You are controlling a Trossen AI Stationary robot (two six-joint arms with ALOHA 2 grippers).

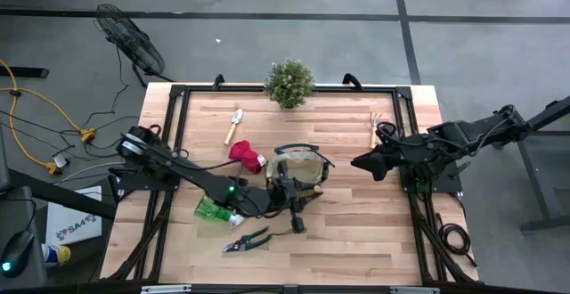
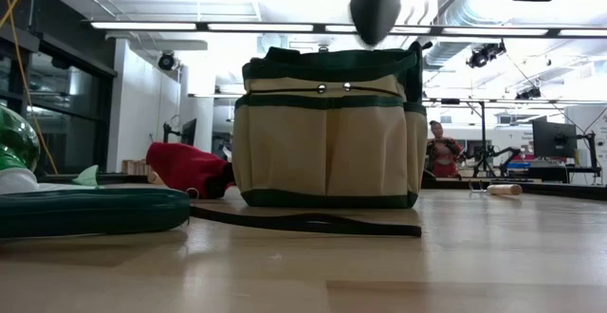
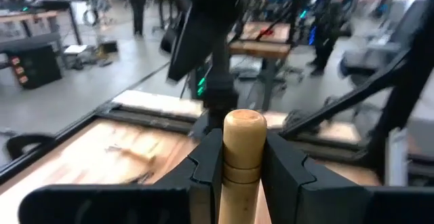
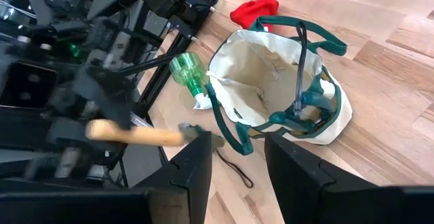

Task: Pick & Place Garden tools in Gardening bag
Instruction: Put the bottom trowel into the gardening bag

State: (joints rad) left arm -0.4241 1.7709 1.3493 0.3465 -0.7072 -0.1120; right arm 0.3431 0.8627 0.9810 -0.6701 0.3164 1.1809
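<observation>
- Evidently the carry step was in hand: the left gripper (image 3: 243, 163) was clamped on a wooden-handled trowel (image 3: 243, 146), its handle end standing up between the fingers (image 3: 207, 166).
- In the high view that gripper (image 1: 289, 200) hung just beside the bag's (image 1: 307, 180) near edge, not yet over its open mouth.
- The next move, I judge, called for bringing the trowel over the mouth and letting it go inside.
- Pruners (image 1: 247, 240) and a spray bottle (image 1: 214, 211) lay near the bag, on the left arm's side.
- A red glove (image 1: 247, 156) lay just beside the bag; a second trowel (image 1: 234, 125) lay farther off.
- The right gripper (image 1: 363, 162) waited beyond the bag, jaws apart and empty; a rake (image 1: 375, 129) lay well apart.
</observation>
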